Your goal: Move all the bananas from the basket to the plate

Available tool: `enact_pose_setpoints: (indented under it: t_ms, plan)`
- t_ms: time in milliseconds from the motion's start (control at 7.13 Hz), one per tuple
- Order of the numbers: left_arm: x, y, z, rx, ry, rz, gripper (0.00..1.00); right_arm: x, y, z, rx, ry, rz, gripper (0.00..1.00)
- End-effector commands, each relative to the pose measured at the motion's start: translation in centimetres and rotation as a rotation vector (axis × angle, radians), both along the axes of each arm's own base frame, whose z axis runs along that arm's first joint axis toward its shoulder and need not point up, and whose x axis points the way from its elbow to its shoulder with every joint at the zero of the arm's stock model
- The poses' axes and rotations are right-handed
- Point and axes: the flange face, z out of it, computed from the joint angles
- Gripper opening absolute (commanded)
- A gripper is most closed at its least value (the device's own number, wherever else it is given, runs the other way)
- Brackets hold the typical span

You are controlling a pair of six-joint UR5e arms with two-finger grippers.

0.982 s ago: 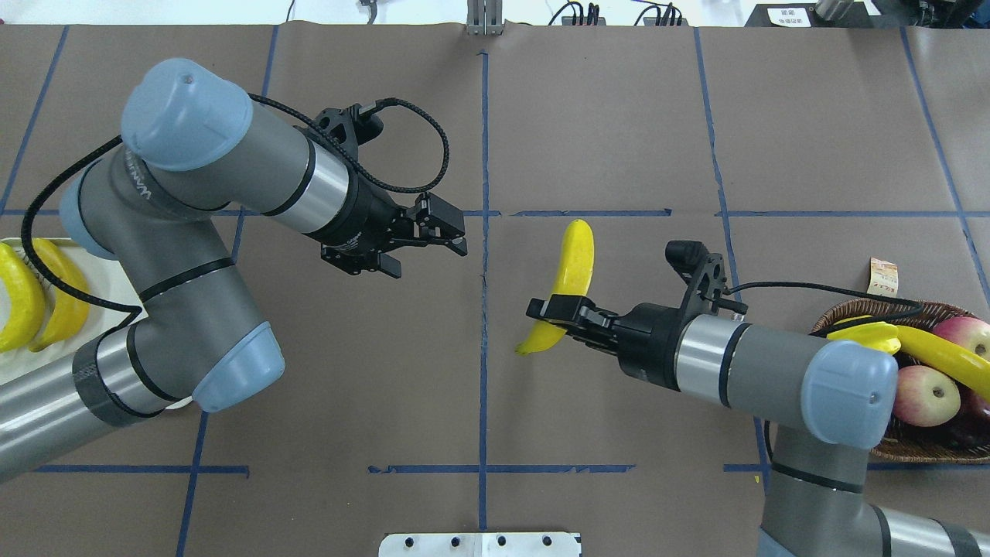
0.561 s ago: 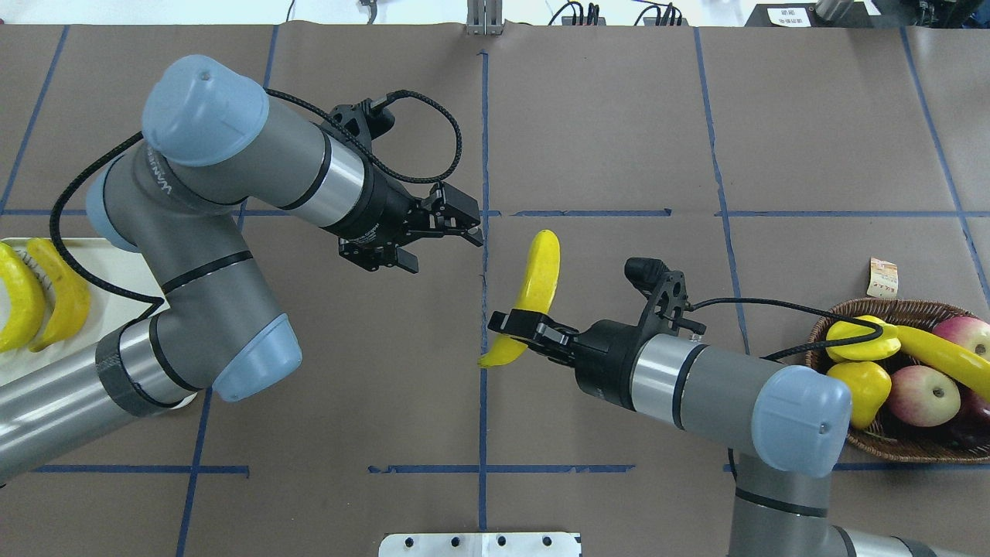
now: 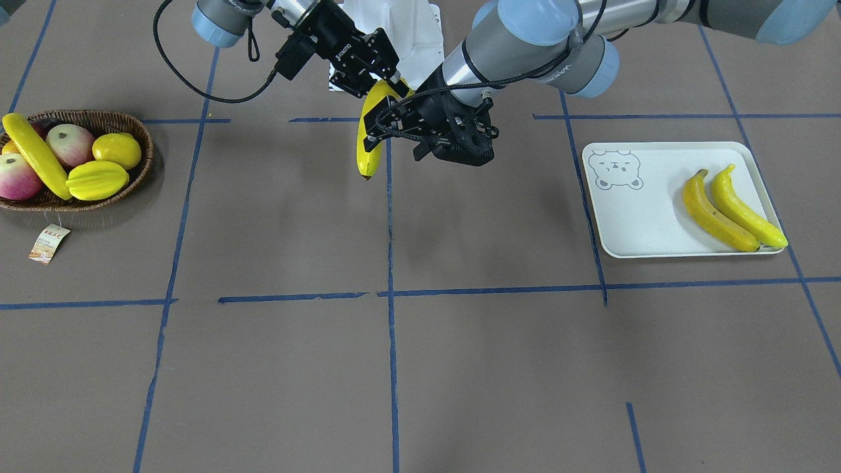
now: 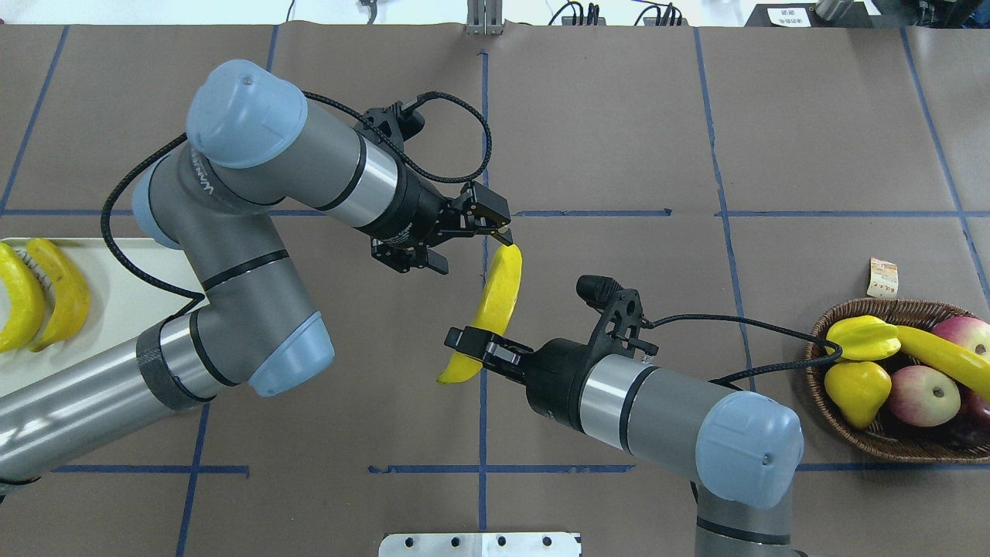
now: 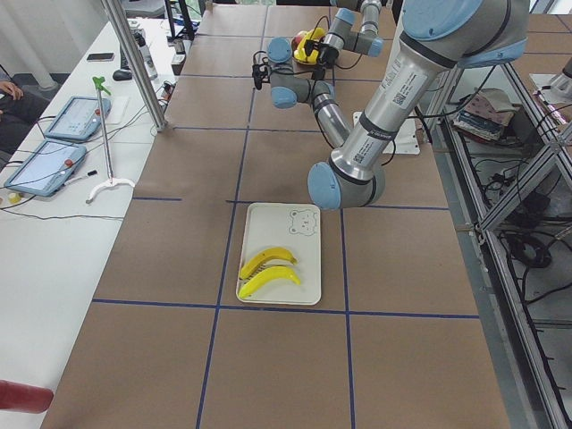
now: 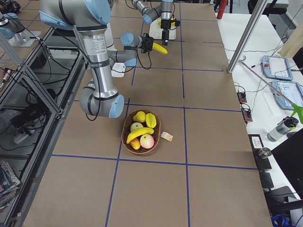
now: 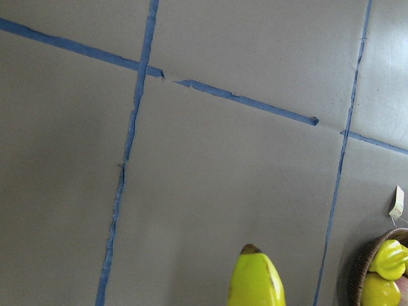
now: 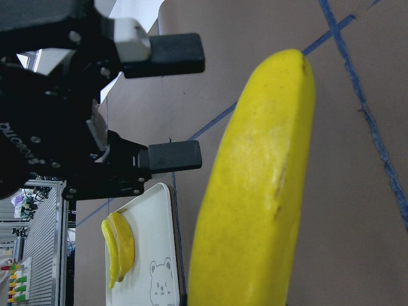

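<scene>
Worktop (image 4: 619, 116): brown paper, blue tape grid. The left arm (image 4: 255, 178) and right arm (image 4: 681, 418) meet over its middle, well clear of the plate (image 3: 631, 223). The basket (image 3: 148, 154) sits at the end far from the plate.

The held banana (image 4: 495, 298) is in the air, roughly halfway from plate to basket. The right end effector (image 4: 483, 348) is clamped toward one end. The left end effector (image 4: 476, 249) is spread wide. Its fingers (image 8: 172, 156) are just short of the other tip, not around it.

We read this as a hand-over about to happen. Risks:
- The skin is glossy and the tip tapers, so a bite on the tip alone may let it slip.
- If the right lets go before the left has hold, the fruit drops to the worktop, far off the plate.
- A grip at one end may let it swing.
- The two end effectors work close together and could knock.

Count:
- Bananas: four. Two plated bananas (image 3: 716, 211) lie side by side, one is held, and one basket banana (image 3: 36, 157) is left.
- Apples (image 3: 69, 144): two.
- Starfruit (image 3: 97, 179): one.
- Lemon (image 3: 117, 150): one.
</scene>
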Motion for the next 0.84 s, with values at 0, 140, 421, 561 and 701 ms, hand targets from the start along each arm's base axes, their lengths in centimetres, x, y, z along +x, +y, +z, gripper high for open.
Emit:
enact_pose_setpoints:
  t_ms: [0,140,421,561,701]
  plan:
    - [1.2,1.5,-0.3,-0.016,0.019,0.023,0.79,-0.1,0.0,-0.4,0.001,-0.007,0.003,0.18]
    - [1.9,2.2,-0.9,-0.035,0.038,-0.004,0.72,-0.2,0.0,-0.5,0.002,-0.009,0.003,0.18]
    - [2.5,2.6,-1.3,-0.042,0.046,-0.025,0.68,-0.2,0.1,-0.5,0.002,-0.009,0.002,0.18]
    - [2.5,2.6,-1.2,-0.043,0.045,-0.025,0.66,-0.2,0.1,-0.6,0.002,-0.01,0.002,0.18]
    - [2.5,2.6,-1.2,-0.043,0.043,-0.025,0.59,-0.2,0.1,-0.6,0.002,-0.01,0.002,0.18]
